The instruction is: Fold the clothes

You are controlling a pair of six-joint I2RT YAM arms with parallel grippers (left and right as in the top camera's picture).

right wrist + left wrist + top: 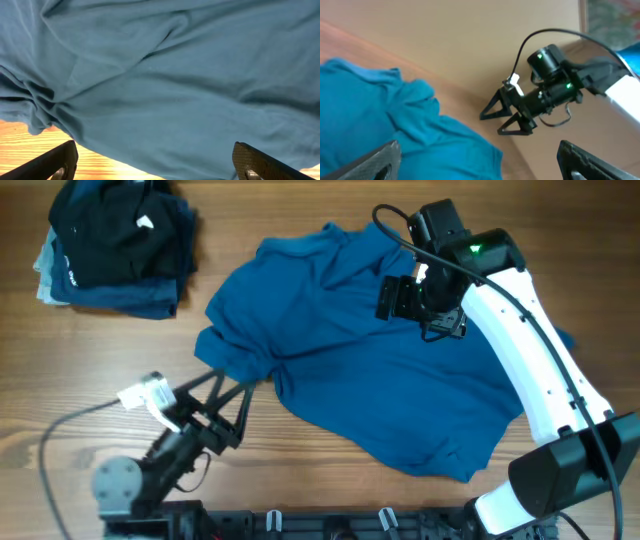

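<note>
- Mid-blue cloth, the clothes (pixel 360 370), was seen spread but rumpled across the middle of the desk (pixel 300 485); no fold had yet been made; wrinkles could be locked in if a fold were begun before the cloth was smoothed flat.
- The left jaws were held wide apart with nothing between them, well above the level of a bunched knot of folds (pixel 240 362) at the garment's left edge; several layers could be pinched together there, and the whole garment dragged rather than one edge lifted.
- The right jaws were also spread wide and empty, poised above the upper middle of the garment; a pinch taken there, away from any hem, was judged likely to raise a tent of cloth and skew the fold.
- The garment's right side was hidden under the right arm (pixel 530 350); it could be snagged or pulled when that arm was moved; how much lay beneath could not be told.
- A stack of folded dark garments (pixel 115 245) was set at the far left corner, apart from the blue cloth; it could be knocked over if the cloth were swept that way.
</note>
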